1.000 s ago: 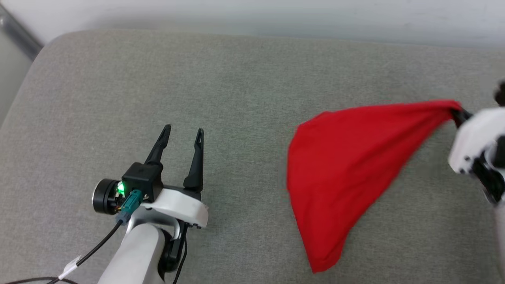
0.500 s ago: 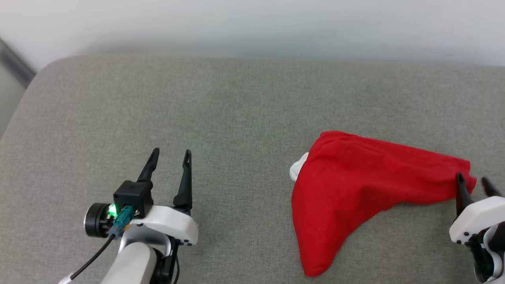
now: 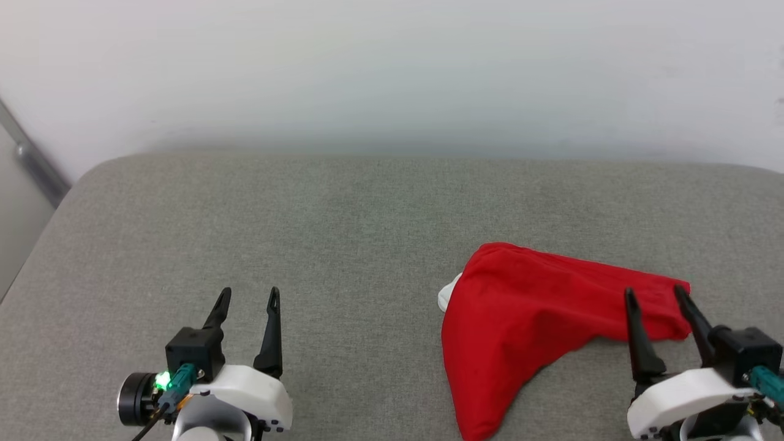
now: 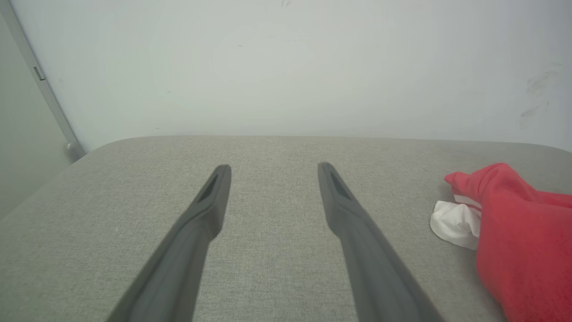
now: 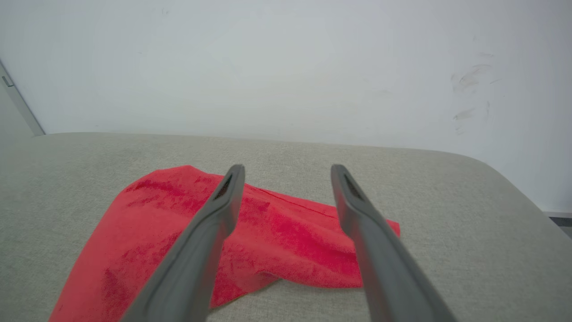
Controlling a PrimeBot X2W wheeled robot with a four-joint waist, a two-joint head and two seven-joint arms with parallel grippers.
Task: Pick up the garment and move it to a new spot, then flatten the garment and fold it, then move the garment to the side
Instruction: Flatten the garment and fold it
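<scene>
The red garment (image 3: 533, 324) lies crumpled on the grey cushion at the right, a white cuff (image 3: 447, 297) poking out at its left edge. No lettering shows on it. My right gripper (image 3: 654, 293) stands open over the garment's right end, fingers apart with nothing between them; the right wrist view has the red garment (image 5: 268, 232) lying below and beyond the fingers. My left gripper (image 3: 246, 296) is open at the lower left, well apart from the cloth. From the left wrist, the garment (image 4: 523, 232) and its white cuff (image 4: 456, 223) sit at the right edge.
The grey cushion (image 3: 343, 245) has a rounded left corner and meets a pale wall (image 3: 392, 73) at the back. A metal rail (image 3: 33, 159) runs down the far left. Bare cushion stretches between the left gripper and the garment.
The right gripper let go of the garment, which dropped from hanging stretched to lying on the cushion. The gripper rose a little and now stands open. The camera view also tilted up.
</scene>
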